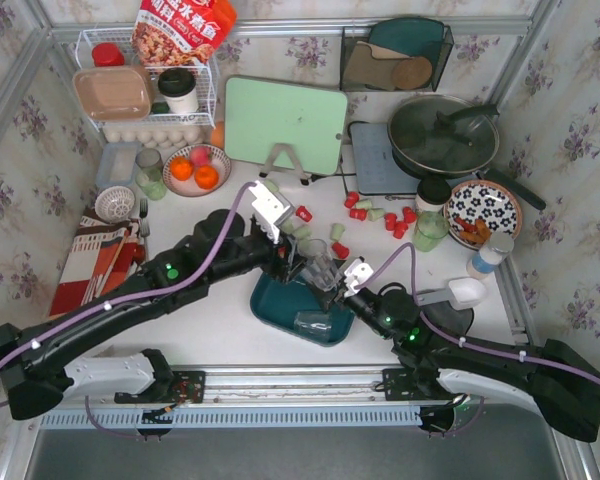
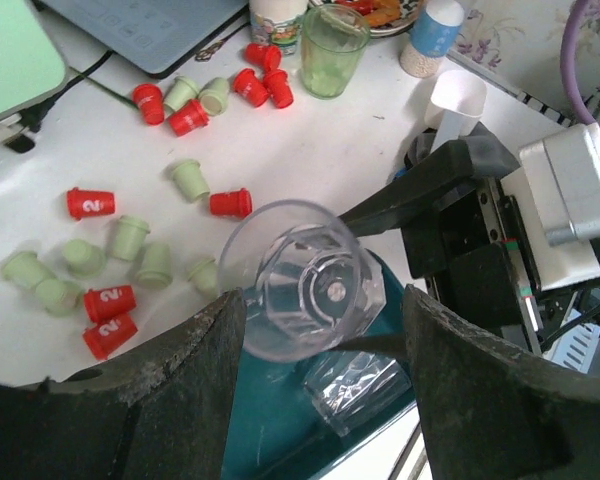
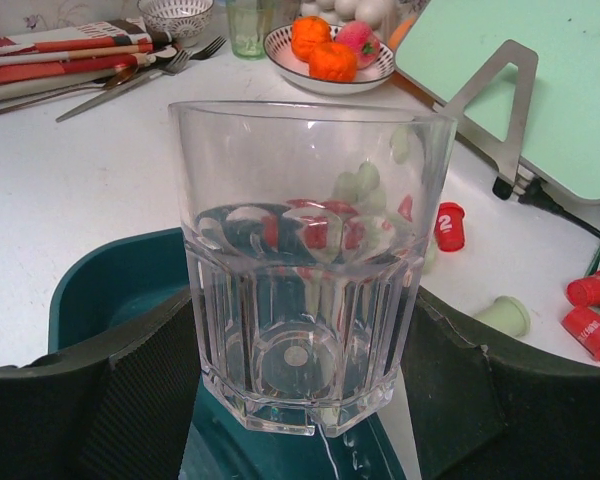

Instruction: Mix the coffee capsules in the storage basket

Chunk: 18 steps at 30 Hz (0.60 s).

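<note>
Dark teal plastic tub (image 1: 270, 302): long axis left-right, mouth up. Right gripper (image 3: 300, 312) clamps upright clear tumbler (image 1: 320, 264); left gripper (image 2: 325, 300) hold indeterminate.

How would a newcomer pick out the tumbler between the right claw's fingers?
Find the shallow dark teal plastic tub at the white table's near edge. The clear faceted tumbler is upright over it; its twin lies on its side inside.
</note>
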### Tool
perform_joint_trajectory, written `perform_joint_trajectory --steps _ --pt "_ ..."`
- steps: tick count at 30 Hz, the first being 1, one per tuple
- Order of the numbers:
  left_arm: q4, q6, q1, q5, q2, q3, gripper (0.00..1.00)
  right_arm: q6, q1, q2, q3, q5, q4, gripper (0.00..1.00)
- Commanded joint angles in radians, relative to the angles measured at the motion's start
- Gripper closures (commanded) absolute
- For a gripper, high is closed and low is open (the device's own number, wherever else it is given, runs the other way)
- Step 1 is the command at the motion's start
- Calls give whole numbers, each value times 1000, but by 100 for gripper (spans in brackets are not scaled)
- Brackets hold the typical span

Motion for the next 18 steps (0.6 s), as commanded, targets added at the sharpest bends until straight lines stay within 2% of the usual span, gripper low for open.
perform_joint_trajectory --steps 1,5,9,12,15,18 --pt "53 24 -23 21 74 42 34 -9 2 2 10 -32 58 100" --pt "3 14 -39 0 143 84 36 -11 2 -6 10 -33 51 100" --pt "-28 16 -54 -11 190 100 43 -10 2 -15 11 -40 48 100" --pt "-48 8 -63 -17 212 102 44 -10 2 -19 10 -44 44 100" --pt "-50 0 -71 -13 222 95 51 -10 2 -21 10 -44 42 100" --pt "-49 5 -75 14 230 95 70 -10 1 -20 11 -38 42 100"
